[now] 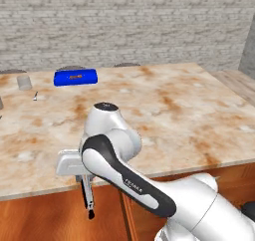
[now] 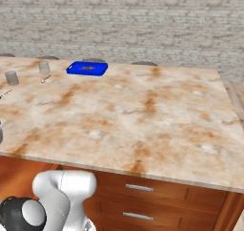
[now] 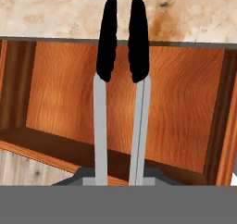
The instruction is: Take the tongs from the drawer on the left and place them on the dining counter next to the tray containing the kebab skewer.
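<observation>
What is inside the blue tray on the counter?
In the blue tray lies a small kebab stick with brownish-orange bits. The tray is far off, so anything else in it is too small to tell.

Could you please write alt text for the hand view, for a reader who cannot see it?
The tongs, two thin grey arms with black tips, rise from the pincer at the bottom, held above the open drawer with its orange-brown wood inside. The edge of the marble dining counter runs across the top.
</observation>
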{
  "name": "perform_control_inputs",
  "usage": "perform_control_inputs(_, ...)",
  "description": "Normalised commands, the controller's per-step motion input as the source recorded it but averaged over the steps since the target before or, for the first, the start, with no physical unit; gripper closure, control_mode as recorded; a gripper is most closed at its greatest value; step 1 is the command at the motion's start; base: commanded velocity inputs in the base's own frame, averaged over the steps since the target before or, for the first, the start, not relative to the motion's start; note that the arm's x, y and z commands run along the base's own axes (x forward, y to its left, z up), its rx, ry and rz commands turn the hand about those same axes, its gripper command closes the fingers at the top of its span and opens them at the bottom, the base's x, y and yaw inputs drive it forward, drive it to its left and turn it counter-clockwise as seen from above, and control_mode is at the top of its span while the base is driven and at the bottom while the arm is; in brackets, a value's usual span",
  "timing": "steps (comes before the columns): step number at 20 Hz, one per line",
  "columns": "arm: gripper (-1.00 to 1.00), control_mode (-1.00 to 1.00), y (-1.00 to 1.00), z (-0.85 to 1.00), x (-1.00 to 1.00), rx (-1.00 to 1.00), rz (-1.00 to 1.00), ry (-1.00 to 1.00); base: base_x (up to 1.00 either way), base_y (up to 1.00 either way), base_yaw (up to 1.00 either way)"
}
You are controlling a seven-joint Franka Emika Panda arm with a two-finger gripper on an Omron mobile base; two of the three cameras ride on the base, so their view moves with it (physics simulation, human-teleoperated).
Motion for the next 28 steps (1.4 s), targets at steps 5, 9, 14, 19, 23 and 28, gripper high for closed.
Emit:
perform_control_inputs(5,1.0,-1.0,-1.0,0.72,0.17,0.13,0.04,-0.08,0.0,0.0,0.0)
perform_control_inputs(9,1.0,-1.0,-1.0,0.84,0.28,0.09,0.02,-0.01,0.0,0.0,0.0)
perform_control_inputs(14,1.0,-1.0,-1.0,0.84,0.3,0.04,0.0,0.0,0.0,0.0,0.0)
perform_control_inputs(19,1.0,-1.0,-1.0,0.47,0.04,0.0,0.0,0.0,0.0,0.0,0.0)
perform_control_inputs(23,1.0,-1.0,-1.0,0.07,0.03,-0.04,-0.02,0.05,0.0,0.0,0.0)
perform_control_inputs(28,1.0,-1.0,-0.84,0.0,0.0,-0.13,-0.09,0.03,0.0,0.0,0.0)
